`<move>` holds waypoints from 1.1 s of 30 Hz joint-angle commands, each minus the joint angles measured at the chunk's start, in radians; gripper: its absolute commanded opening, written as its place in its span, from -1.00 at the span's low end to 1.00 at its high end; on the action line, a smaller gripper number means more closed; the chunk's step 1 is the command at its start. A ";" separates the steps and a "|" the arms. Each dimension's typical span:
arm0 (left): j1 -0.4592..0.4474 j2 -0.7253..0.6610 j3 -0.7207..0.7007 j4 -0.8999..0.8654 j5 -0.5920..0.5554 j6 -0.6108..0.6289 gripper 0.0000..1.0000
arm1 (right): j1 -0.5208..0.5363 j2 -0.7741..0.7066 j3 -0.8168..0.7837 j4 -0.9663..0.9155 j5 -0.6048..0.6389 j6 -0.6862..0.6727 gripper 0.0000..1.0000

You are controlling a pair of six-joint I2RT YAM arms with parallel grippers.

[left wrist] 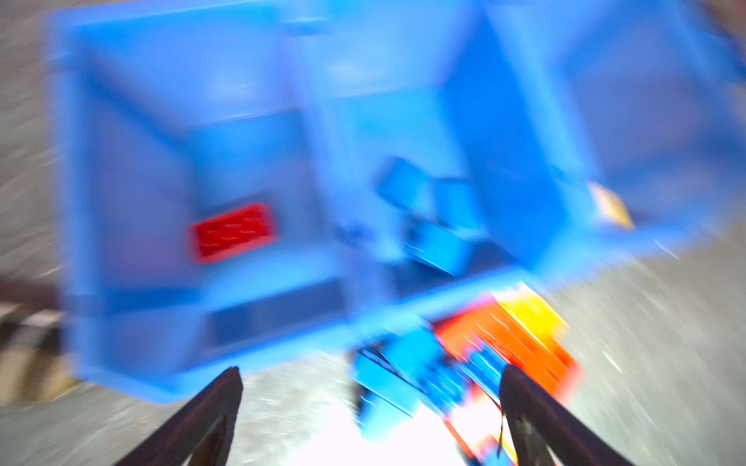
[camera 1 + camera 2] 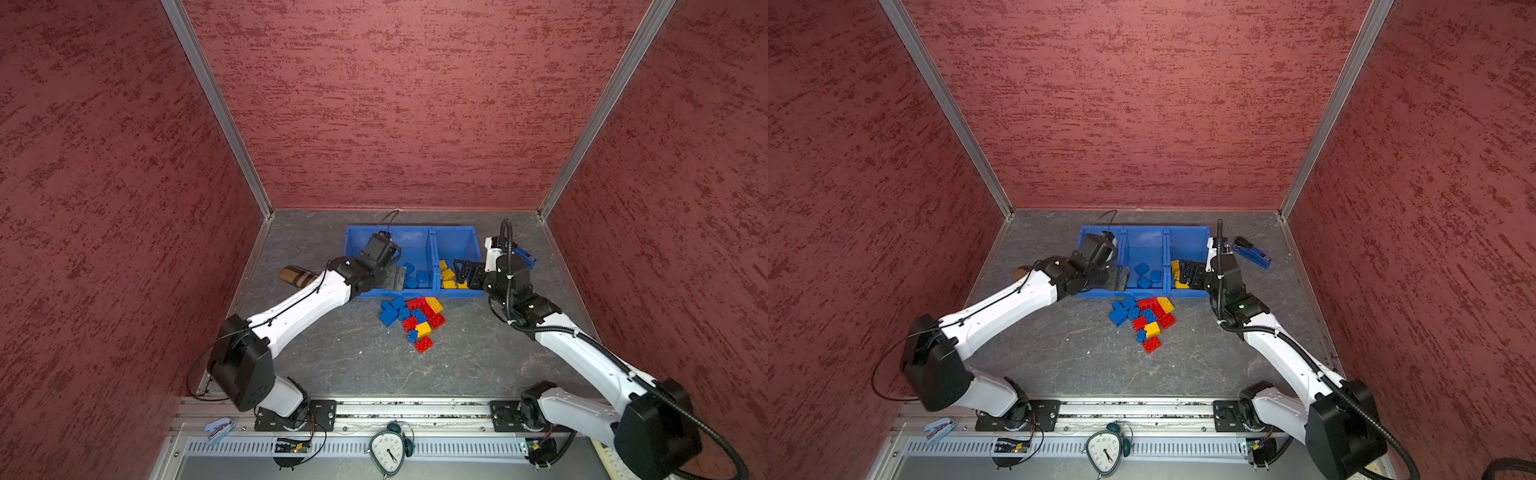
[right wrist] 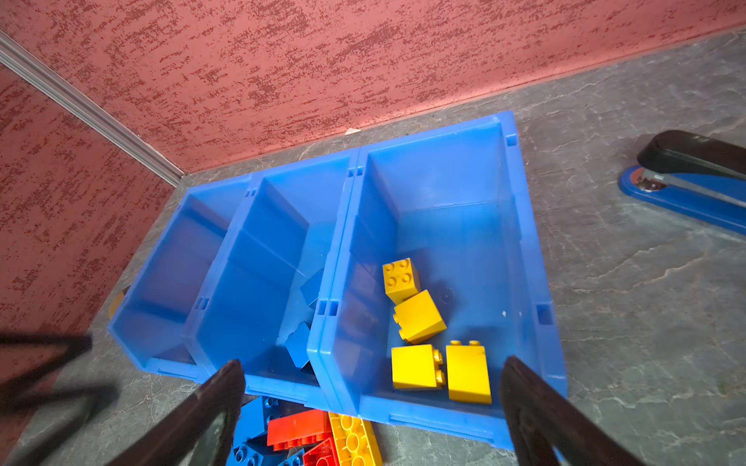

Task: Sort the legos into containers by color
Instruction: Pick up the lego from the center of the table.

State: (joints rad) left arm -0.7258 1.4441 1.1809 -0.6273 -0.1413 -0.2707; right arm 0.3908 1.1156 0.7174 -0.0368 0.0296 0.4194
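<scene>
Sorting stands partway: few legos [image 3: 420,316] in bins [image 3: 524,242], pile [image 2: 413,318] waiting on table [image 2: 340,361]; left end effector [image 1: 371,370] and right end effector [image 3: 373,362] apart, empty.

Looking at a grey table [image 2: 353,357] holding up three joined blue bins [image 2: 411,227], a heap of red, blue and yellow bricks [image 2: 413,318] just in front, a stapler [image 2: 1252,252] and a brown striped thing [image 2: 295,276] beside them.

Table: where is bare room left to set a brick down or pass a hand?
Free: the broad table stretch between the brick pile and the near rail; the strip behind the bins. Crowded: the pile just before the bins' front wall, and the stapler beside them.
</scene>
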 commanded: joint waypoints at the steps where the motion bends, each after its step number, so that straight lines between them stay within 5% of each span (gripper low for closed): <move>1: -0.062 -0.055 -0.103 0.062 0.083 0.076 0.99 | -0.002 0.004 -0.016 0.045 0.008 0.001 0.98; 11: -0.087 -0.016 -0.269 -0.002 0.070 0.031 0.76 | -0.001 -0.005 -0.024 0.061 0.031 0.000 0.98; 29: -0.001 0.202 -0.329 0.319 0.155 0.183 0.30 | -0.001 -0.066 -0.041 0.054 0.064 0.001 0.98; 33: -0.019 0.229 -0.339 0.327 0.134 0.179 -0.16 | -0.002 -0.069 -0.045 0.054 0.064 0.002 0.98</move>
State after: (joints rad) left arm -0.7349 1.6497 0.8490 -0.3336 -0.0254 -0.1081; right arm 0.3908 1.0580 0.6849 -0.0040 0.0647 0.4194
